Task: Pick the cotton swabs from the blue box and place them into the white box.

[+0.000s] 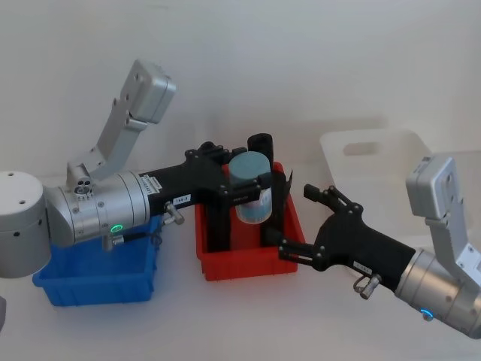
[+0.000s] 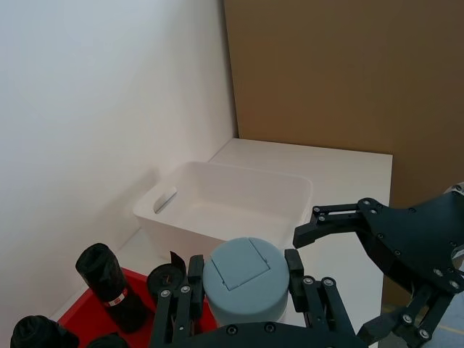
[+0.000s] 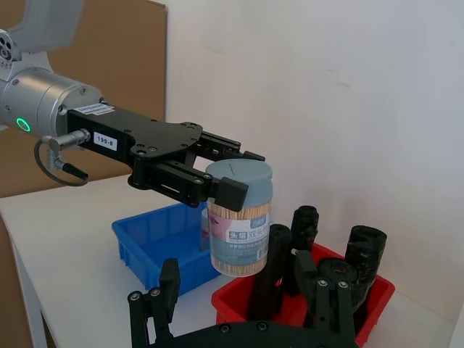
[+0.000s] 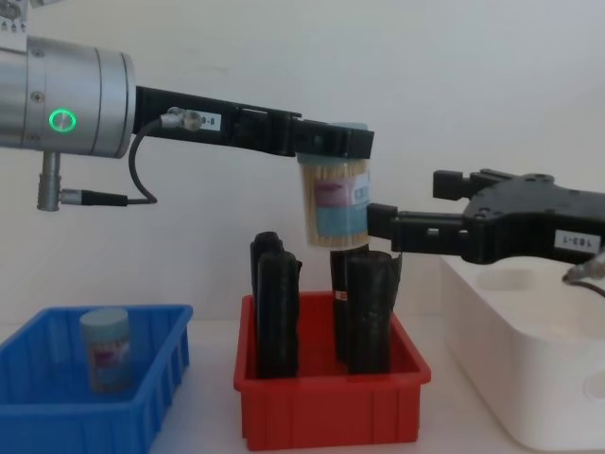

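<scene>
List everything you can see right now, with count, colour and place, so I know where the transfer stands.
held cotton swab tub: one, clear with grey-blue lid, in the air above the red bin
second cotton swab tub: one, same colours, standing upright in the blue box
blue box: one, bright blue, on the table on the robot's left
red bin: one, red, in the middle between the two boxes
black rolls: several, black, standing upright in the red bin
white box: one, white, on the robot's right; nothing seen inside it
left gripper: one, black, shut on the held tub near its lid
right gripper: one, black, open, beside the held tub, towards the white box
</scene>
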### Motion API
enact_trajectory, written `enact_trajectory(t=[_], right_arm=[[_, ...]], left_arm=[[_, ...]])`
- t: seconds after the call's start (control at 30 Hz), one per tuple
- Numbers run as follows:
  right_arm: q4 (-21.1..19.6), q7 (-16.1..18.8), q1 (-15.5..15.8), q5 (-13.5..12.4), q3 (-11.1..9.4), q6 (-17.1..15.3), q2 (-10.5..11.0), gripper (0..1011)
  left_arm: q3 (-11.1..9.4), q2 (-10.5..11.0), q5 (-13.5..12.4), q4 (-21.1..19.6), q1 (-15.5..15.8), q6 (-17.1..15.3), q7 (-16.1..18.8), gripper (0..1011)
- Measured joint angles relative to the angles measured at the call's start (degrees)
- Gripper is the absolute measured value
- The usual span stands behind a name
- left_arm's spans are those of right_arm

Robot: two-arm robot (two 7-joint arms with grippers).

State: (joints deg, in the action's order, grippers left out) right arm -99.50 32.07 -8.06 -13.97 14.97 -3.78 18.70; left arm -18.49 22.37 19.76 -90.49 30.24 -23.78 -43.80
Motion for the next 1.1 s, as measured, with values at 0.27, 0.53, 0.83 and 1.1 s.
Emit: enact_trajectory(t=[0.27, 0.53, 0.83, 1.1], right_arm=[[2.92, 3.2, -3.35, 1.58, 0.64, -0.06, -1.33, 1002], [5.92, 4.68, -6.26, 2.98, 1.01, -0.04, -2.41, 1001], [9.4, 6.26, -9.11, 3.53, 1.24, 0.59, -3.41, 1001], [12.67, 8.63, -11.61, 3.11, 1.47, 1.4, -4.33, 1001]], left_arm=[[0.0, -0.03, 0.0, 0.0, 0.04, 0.0, -0.05, 670], [0.0, -0.02, 0.01, 0.0, 0.06, 0.0, -0.08, 670], [0.0, -0.02, 0.01, 0.0, 0.06, 0.01, -0.09, 670], [0.0, -0.02, 0.01, 0.01, 0.06, 0.01, -0.09, 670]])
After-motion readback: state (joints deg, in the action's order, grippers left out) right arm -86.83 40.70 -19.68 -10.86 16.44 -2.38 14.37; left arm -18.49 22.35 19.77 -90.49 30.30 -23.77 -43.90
